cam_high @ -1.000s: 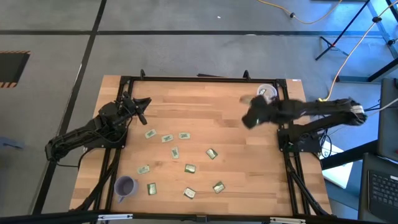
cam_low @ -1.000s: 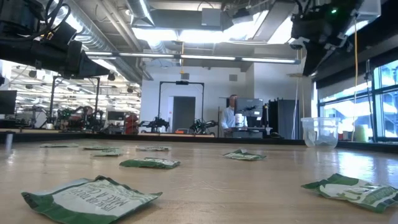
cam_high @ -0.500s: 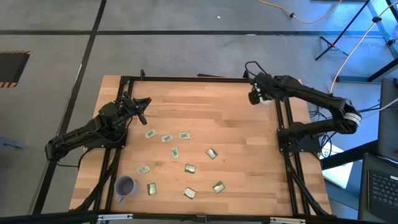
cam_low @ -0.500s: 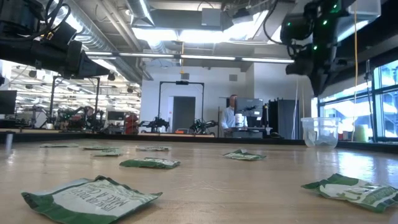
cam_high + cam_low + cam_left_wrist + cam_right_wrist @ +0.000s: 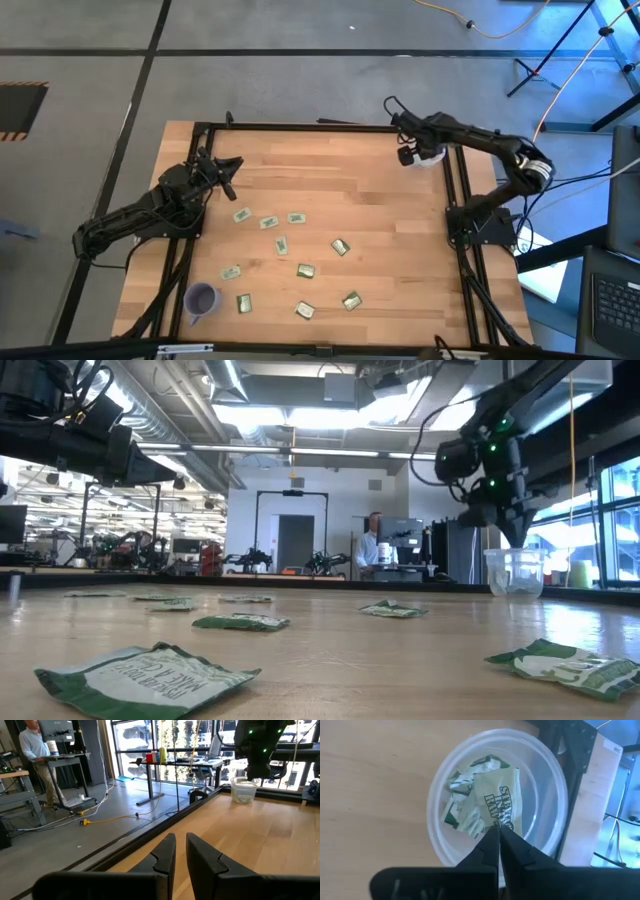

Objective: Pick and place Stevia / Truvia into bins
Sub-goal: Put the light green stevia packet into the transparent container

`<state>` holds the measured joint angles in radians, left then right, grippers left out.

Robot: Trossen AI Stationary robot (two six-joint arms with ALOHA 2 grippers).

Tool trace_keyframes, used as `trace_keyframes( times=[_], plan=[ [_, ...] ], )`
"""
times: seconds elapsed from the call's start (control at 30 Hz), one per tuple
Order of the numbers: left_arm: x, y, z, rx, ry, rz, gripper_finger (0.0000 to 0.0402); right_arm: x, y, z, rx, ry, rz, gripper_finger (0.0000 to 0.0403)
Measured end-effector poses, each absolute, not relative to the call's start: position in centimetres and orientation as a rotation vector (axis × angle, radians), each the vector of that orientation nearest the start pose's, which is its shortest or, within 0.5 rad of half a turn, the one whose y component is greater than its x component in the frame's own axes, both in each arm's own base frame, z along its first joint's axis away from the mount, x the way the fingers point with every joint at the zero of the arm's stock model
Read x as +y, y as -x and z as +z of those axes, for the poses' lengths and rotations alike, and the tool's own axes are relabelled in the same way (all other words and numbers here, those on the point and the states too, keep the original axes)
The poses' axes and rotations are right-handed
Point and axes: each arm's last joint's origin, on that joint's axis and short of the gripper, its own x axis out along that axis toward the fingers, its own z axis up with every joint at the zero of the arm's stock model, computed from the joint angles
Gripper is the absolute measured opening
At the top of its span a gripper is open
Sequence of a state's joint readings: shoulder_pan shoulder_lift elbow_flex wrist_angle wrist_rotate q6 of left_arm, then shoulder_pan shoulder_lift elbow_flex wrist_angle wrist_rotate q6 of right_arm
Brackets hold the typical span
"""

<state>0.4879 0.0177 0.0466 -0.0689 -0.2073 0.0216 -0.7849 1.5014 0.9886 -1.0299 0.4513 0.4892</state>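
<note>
Several pale green and white Stevia sachets lie flat across the middle and near part of the table. The translucent white cup stands at the far right corner with a few sachets in it. My right gripper hangs over the cup's mouth, shut on one sachet. The purple cup stands near the front left. My left gripper waits at the left edge, pointing level, a narrow gap between its fingers and nothing in it. My right gripper pinches one end of the sachet between its two fingertips. The fingers come from above, pointing steeply down. The sachet hangs below them, clear of the table, over the cup's mouth and above the sachets lying inside.
The black frame rail runs along the table's right edge close beside the white cup. In the low view two sachets lie close to the near edge. A person stands at a desk in the room behind.
My right gripper has swung from above the table's right half toward the far right corner. It has sunk and tipped more steeply down, and now stands right over the white cup. My left arm has kept still.
</note>
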Motion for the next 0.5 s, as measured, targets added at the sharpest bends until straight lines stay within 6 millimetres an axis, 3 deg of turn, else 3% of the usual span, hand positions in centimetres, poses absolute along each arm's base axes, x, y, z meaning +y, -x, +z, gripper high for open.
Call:
trace_keyframes(
  times=[0.23,0.5],
  plan=[
    [4.99,-8.13,17.14,0.048,-0.015,0.695,0.004,-18.74,-16.98,19.84,1.371,-0.582,-1.332,0.0024],
    [4.99,-8.13,17.14,0.048,-0.015,0.695,0.004,-18.85,-16.81,20.62,1.361,-0.5,-1.413,0.0085]
  ],
)
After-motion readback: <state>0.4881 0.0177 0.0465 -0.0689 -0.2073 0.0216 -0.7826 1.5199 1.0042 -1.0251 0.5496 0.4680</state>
